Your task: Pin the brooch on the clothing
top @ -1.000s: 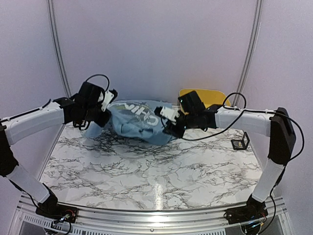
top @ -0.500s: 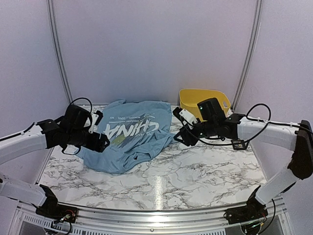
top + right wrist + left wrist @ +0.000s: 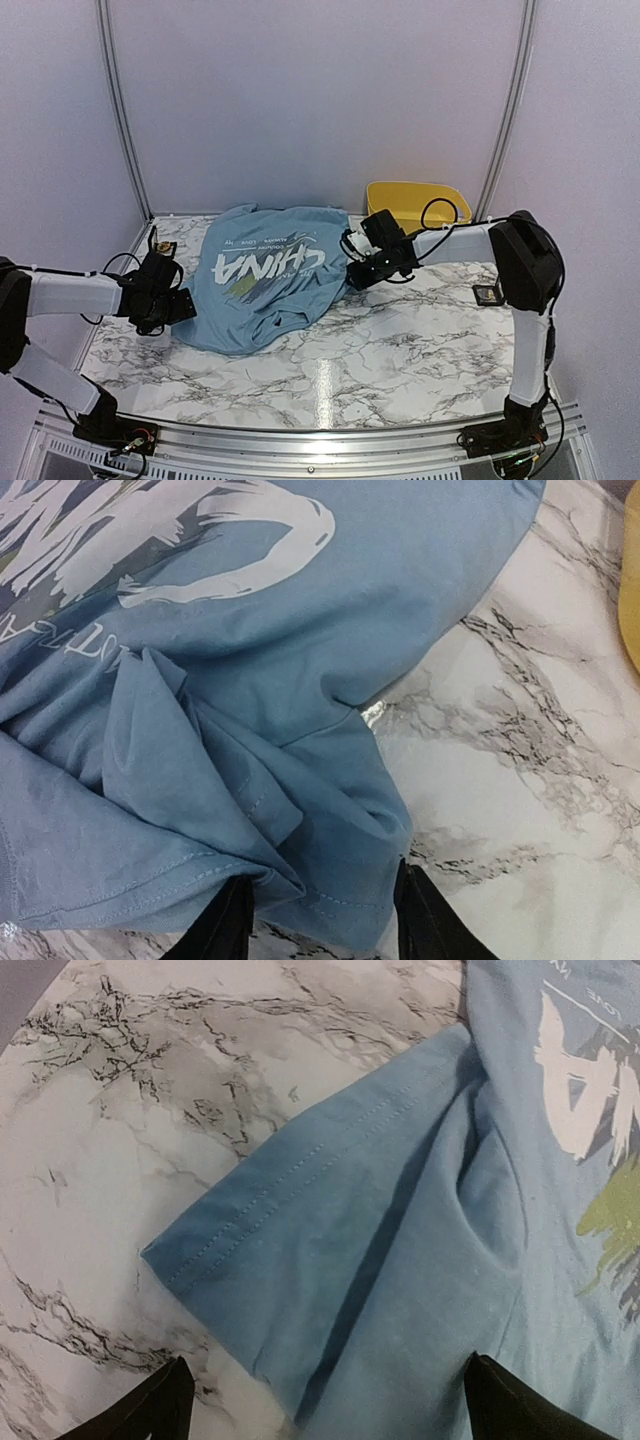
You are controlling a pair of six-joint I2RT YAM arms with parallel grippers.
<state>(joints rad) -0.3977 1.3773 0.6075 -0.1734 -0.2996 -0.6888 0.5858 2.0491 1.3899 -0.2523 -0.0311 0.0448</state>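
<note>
Where the two arms reach inward, a white tabletop [image 3: 400, 350] veined in a black marble pattern is seen, closed in by plain pale lilac walls and framed at the back by two thin metal poles [image 3: 117, 110]. The clothing, a light blue T-shirt [image 3: 265, 290], is spread flat toward the back of that top, just left of centre. Its print is turned upward, so the white "CHINA" lettering is read upside down from the overhead camera, with green-yellow streaks beside it. A second ago the shirt was held bunched in the air between both grippers; now it has been laid down and both arms have been lowered to the table. The left gripper [image 3: 330, 1410] is shown fully opened, its fingertips [image 3: 165, 1405] set wide apart over one sleeve of the shirt, with nothing held. The right gripper [image 3: 325, 925] is placed at the opposite sleeve, jaws partway apart with the folded hem lying between them; whether the cloth is pinched cannot be told. Since half a second ago that gripper has been brought in from beside the shirt to its edge. Counted: one T-shirt, two arms, two grippers, one yellow bin [image 3: 415, 200] at the back right, one small black-framed object [image 3: 487, 294] on the marble by the right arm, and one small brownish item [image 3: 160, 246] at the far left, too small to be identified.
</note>
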